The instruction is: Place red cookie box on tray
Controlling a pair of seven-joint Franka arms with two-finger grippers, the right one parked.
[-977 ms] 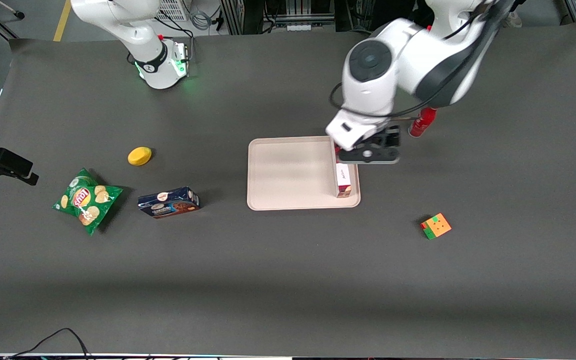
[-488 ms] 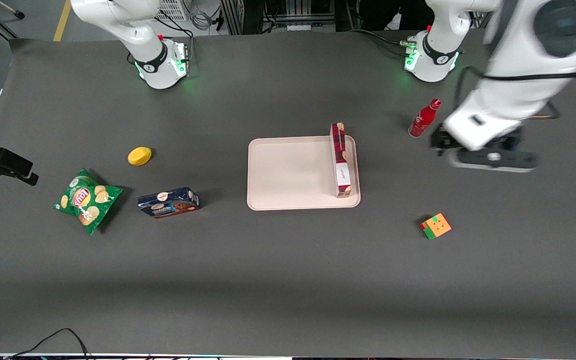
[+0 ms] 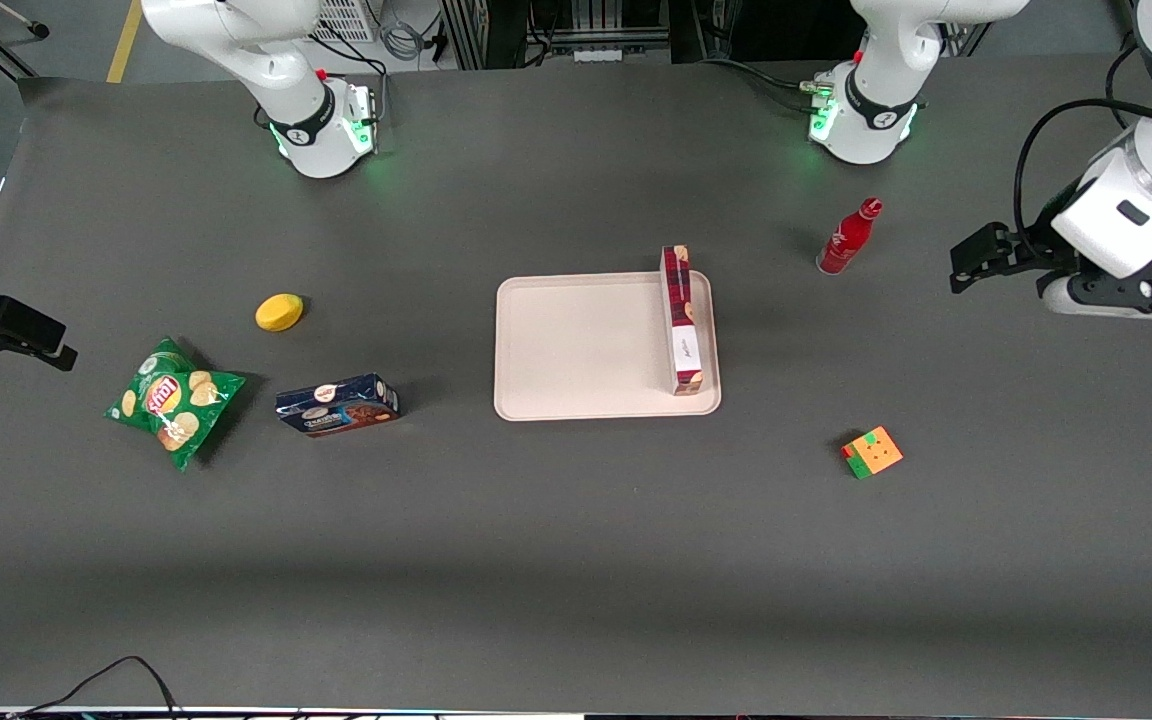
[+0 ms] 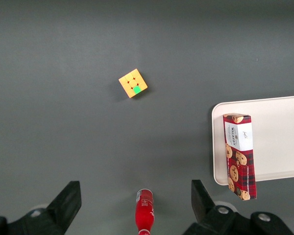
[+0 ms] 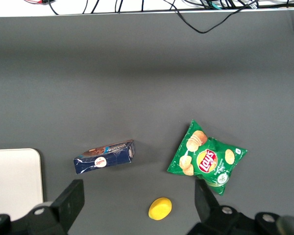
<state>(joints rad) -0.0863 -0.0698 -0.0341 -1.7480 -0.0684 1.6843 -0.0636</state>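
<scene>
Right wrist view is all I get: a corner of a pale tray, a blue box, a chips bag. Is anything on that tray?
Observer: Yes, the red cookie box rests on the tray, along the rim nearest the working arm.
Visitor: Is the robot holding it?
Observer: No. The left arm's hand is open, apart from the box, up over the working arm's end of the table.
Visitor: Anything else there?
Observer: A red bottle stands there, and a colour cube lies nearer the front camera.
</scene>
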